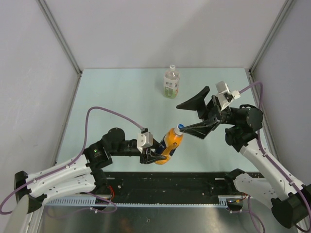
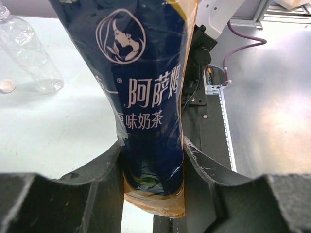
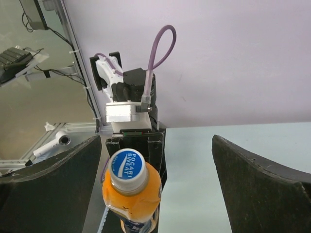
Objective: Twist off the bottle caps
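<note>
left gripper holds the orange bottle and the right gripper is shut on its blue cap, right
No: the right gripper is open, fingers wide either side of the cap, as the right wrist view shows. The left gripper does hold the bottle.

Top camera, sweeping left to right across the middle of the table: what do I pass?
left tool → orange bottle → blue cap → right arm. The clear bottle at the back lines up with the orange one, so it is left out.

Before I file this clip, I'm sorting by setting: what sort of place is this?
Probably a robotics lab test cell: a left arm and right arm bolted at the edge of a pale table, with plain white panels in metal framing around it.
</note>
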Controlling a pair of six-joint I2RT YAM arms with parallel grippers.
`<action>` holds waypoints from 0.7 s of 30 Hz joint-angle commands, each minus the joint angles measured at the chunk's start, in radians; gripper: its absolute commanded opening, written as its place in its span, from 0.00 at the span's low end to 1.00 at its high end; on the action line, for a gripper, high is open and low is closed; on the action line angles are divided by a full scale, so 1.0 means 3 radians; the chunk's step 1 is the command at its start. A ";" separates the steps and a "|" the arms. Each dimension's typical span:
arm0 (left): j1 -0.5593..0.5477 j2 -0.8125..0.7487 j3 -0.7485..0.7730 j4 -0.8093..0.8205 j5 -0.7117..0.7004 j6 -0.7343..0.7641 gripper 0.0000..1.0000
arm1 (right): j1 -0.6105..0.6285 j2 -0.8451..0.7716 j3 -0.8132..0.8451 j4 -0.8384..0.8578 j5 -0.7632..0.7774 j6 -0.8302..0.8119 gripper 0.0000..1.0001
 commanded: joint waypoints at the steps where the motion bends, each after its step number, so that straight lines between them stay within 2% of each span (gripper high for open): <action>1: -0.0018 -0.0028 -0.0017 0.0134 -0.0187 0.0056 0.00 | -0.0016 -0.0115 0.0004 0.0277 0.0160 0.0169 0.99; 9: -0.0018 0.0002 0.0019 0.0108 -0.0680 0.0027 0.00 | -0.0032 -0.0223 0.0004 -0.0244 0.0755 -0.0003 0.99; 14: -0.0015 0.0146 0.0101 0.0065 -0.1221 -0.0053 0.00 | -0.0036 -0.0180 0.0007 -0.0486 0.1157 0.0034 0.99; 21: -0.0048 0.0512 0.0307 -0.0072 -0.1980 -0.0199 0.00 | -0.0029 -0.0129 0.0106 -0.1173 0.2036 0.0036 1.00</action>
